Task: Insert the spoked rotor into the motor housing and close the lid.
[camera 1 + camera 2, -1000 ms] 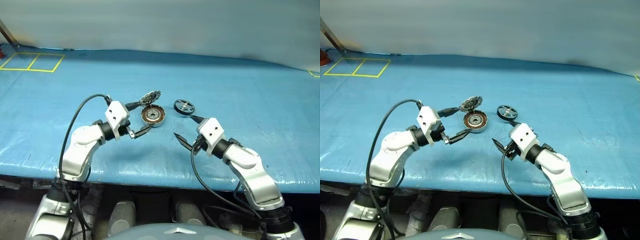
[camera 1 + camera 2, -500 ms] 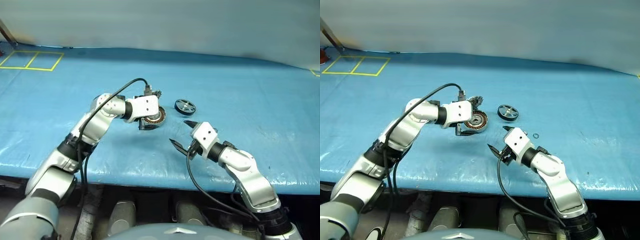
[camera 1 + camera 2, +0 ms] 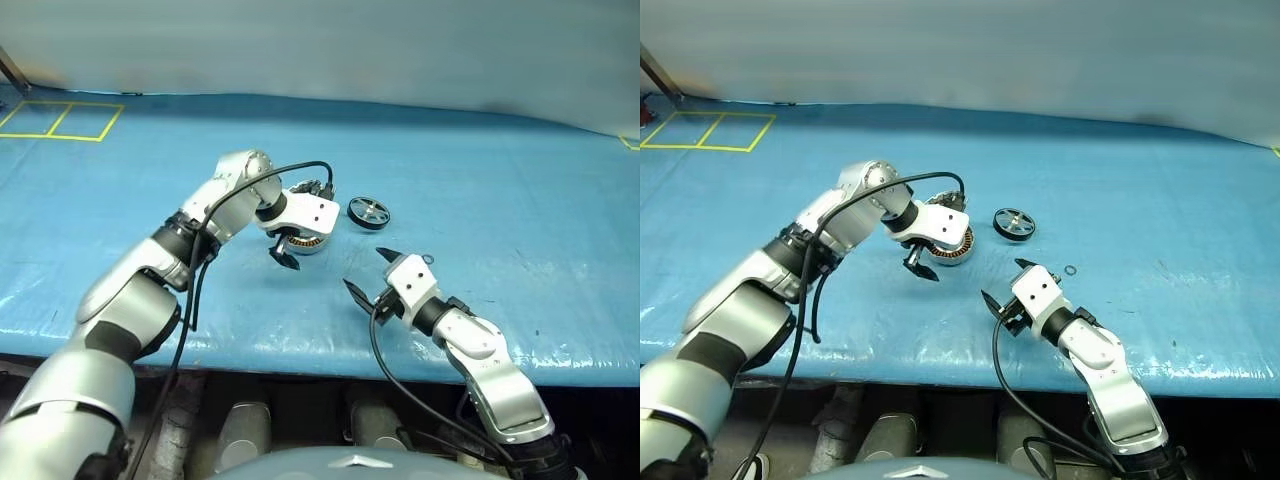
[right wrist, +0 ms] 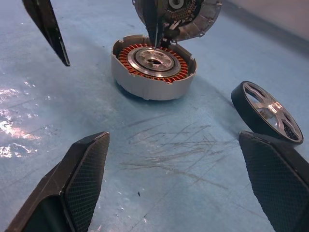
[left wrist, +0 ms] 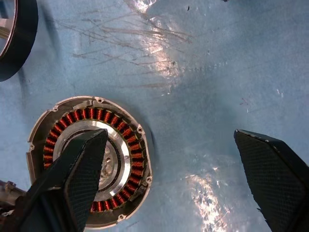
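Overhead, left gripper (image 3: pixel 287 247) above motor housing (image 4: pixel 153 67)

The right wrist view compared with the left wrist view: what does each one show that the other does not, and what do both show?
Only the right wrist view shows the lid raised open behind the motor housing, and the spoked rotor's silver spokes. Only the left wrist view looks straight down into the housing's copper windings. Both show the housing, the rotor's black rim, and the blue table.
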Robot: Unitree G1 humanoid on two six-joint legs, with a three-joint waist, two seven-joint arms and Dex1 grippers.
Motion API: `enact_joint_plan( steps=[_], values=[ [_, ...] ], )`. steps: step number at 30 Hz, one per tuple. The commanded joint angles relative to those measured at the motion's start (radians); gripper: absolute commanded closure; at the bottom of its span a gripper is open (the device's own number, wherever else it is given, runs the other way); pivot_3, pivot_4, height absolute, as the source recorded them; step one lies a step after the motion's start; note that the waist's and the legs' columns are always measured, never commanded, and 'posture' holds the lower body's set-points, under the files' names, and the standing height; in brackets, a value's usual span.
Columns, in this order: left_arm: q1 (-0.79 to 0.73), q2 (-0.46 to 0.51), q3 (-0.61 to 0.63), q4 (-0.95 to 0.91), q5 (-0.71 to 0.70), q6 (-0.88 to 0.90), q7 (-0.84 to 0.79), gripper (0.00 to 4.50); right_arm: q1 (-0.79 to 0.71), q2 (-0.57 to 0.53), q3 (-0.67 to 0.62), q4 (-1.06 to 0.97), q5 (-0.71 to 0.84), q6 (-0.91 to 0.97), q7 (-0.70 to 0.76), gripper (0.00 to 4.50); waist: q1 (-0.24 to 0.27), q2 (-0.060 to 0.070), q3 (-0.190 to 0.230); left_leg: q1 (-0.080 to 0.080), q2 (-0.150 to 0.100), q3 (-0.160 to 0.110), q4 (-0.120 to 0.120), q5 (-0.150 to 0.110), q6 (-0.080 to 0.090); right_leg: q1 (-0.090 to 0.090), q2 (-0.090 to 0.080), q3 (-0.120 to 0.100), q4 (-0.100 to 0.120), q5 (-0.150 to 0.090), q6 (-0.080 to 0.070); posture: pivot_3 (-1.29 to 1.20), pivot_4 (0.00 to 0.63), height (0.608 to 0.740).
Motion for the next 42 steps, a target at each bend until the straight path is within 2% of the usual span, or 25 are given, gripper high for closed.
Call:
enact_joint_plan(
  steps=[1,12,28,42],
  values=[
    [-0.047,-0.037,-0.050,0.089,0.080,-0.046,-0.020,0.02,0.001,0.009,0.008,-0.012,-0.019,-0.028,-0.016,0.02,-0.002,0.000,0.000,0.000,0.000,0.000,0.000,0.000,0.000,0.000,0.000,0.000,0.000,0.000,0.000,0.00,0.150,0.740],
    [-0.039,-0.101,-0.059,0.163,0.172,-0.062,-0.002,0.02,-0.016,0.016,0.007,0.016,-0.039,-0.041,-0.027,0.02,-0.002,0.000,0.000,0.001,0.000,0.000,0.001,0.000,0.000,0.000,0.000,0.001,0.002,0.000,0.000,0.00,0.150,0.740],
    [-0.071,-0.093,-0.042,0.087,0.217,-0.099,-0.052,0.02,-0.036,0.004,0.007,0.060,-0.063,-0.054,-0.024,0.02,-0.003,0.000,0.000,0.001,0.000,0.000,0.003,0.000,0.000,0.000,0.000,0.001,0.004,0.000,0.000,0.00,0.150,0.740],
    [-0.098,-0.078,-0.045,0.155,0.290,-0.189,0.015,0.02,-0.030,0.019,0.019,0.078,-0.082,-0.071,-0.024,0.02,-0.003,0.000,0.000,0.001,0.000,0.000,0.003,0.000,0.000,0.000,0.000,0.001,0.005,0.000,0.000,0.00,0.150,0.740]
  ],
)
